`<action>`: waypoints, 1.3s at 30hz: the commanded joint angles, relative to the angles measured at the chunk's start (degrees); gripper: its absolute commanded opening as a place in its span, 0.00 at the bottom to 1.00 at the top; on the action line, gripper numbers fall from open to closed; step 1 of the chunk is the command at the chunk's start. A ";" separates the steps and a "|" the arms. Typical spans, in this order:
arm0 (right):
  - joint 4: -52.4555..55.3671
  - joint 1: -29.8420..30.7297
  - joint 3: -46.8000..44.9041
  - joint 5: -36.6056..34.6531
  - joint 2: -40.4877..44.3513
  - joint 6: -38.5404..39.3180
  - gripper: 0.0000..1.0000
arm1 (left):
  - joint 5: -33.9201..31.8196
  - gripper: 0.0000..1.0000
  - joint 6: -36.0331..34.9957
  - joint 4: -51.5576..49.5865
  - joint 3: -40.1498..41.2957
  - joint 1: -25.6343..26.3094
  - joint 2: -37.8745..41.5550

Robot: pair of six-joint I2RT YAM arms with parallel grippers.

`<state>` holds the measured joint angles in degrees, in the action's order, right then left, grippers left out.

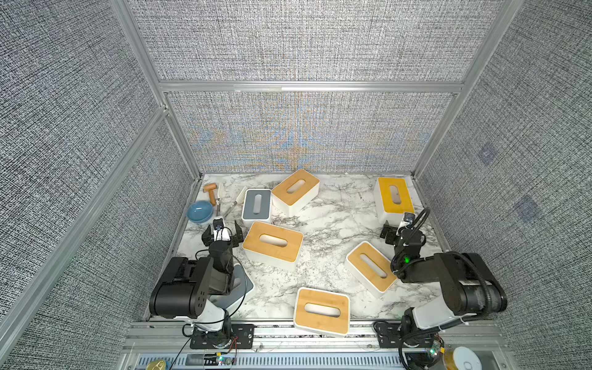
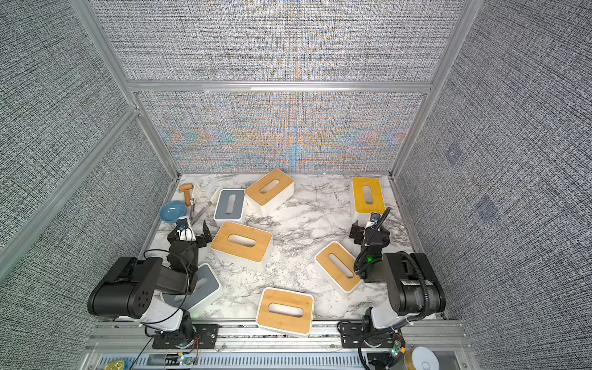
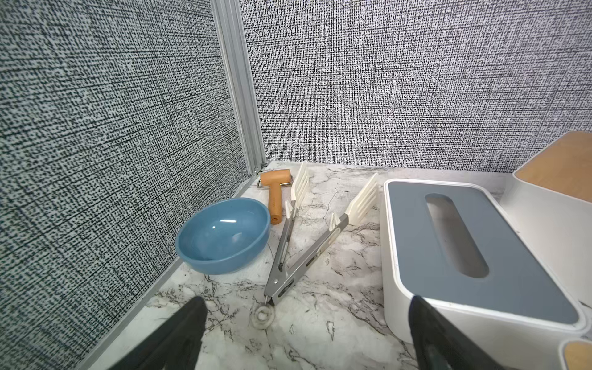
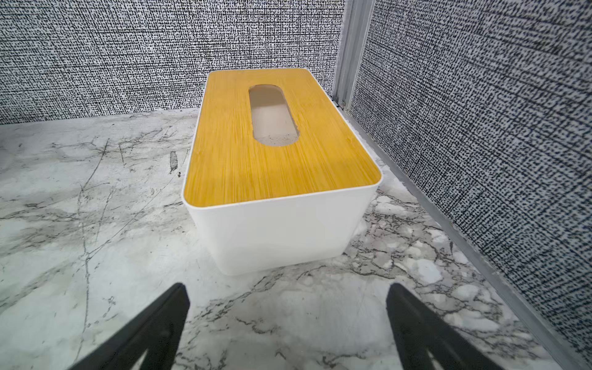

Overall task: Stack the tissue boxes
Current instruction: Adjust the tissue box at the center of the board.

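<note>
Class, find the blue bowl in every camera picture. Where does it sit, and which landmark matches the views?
Top views: bowl at the table's far left edge, in both.
Left wrist: bowl on the table beside the side wall.
Right wrist: not in it.
Landmark: wooden roller just behind the bowl.

Counter (image 1: 333, 224): white marble pattern with grey veins, scuffed.

Walls (image 1: 304, 41): grey woven fabric on three sides, held in an aluminium frame (image 1: 307, 86).

Far left corner, three items close together:
- Blue bowl (image 3: 222, 235), upright, against the left wall.
- Wooden roller (image 3: 275, 195), lying flat behind the bowl, head toward the corner, handle end just beside the bowl's rim; contact cannot be told.
- Tongs (image 3: 301, 253), metal arms spread in a V, white slotted heads toward the back wall, hinge end with a pale ring toward the front. One arm runs just beside the roller handle.
</note>
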<state>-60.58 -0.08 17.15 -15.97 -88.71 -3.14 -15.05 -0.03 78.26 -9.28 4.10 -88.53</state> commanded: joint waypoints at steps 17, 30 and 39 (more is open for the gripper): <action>-0.21 -1.15 0.22 2.69 0.20 -0.71 0.99 | 0.28 0.99 -0.76 1.02 0.14 0.03 0.11; -0.60 -0.88 0.07 2.26 0.28 -0.61 0.99 | 0.28 0.99 -0.72 1.11 0.26 0.10 0.17; -0.51 -0.98 0.08 2.46 0.25 -0.74 0.99 | 0.42 0.99 -0.37 0.78 0.11 -0.05 0.09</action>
<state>-59.86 -1.08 17.37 -13.45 -88.60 -3.70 -15.07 -0.47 78.26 -8.97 4.08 -88.51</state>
